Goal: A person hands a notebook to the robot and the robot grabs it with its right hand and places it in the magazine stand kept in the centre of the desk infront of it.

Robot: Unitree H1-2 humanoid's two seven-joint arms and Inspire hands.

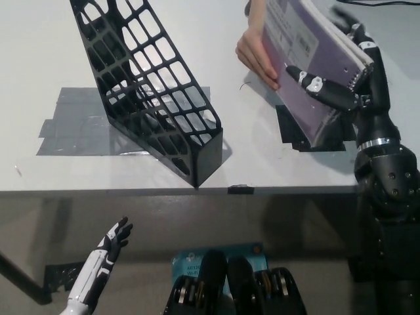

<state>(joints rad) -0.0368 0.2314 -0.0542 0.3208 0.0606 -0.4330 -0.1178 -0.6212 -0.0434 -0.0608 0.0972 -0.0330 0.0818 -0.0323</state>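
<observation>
The black right arm is reaching up along the right edge of the frame, and the right hand (341,88) is clamping its fingers (320,88) across the purple notebook (303,62), which is tilting above the desk (275,164) in the upper right. A person's hand (254,54) is gripping the notebook's left edge. A pale label on the cover is showing print too small to read. The black magazine stand (154,92) is standing left of centre. The white left hand (113,239) is hanging at the lower left, fingers apart.

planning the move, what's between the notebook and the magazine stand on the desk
Head view: the person's hand and bare desk separate the notebook from the magazine stand.
</observation>
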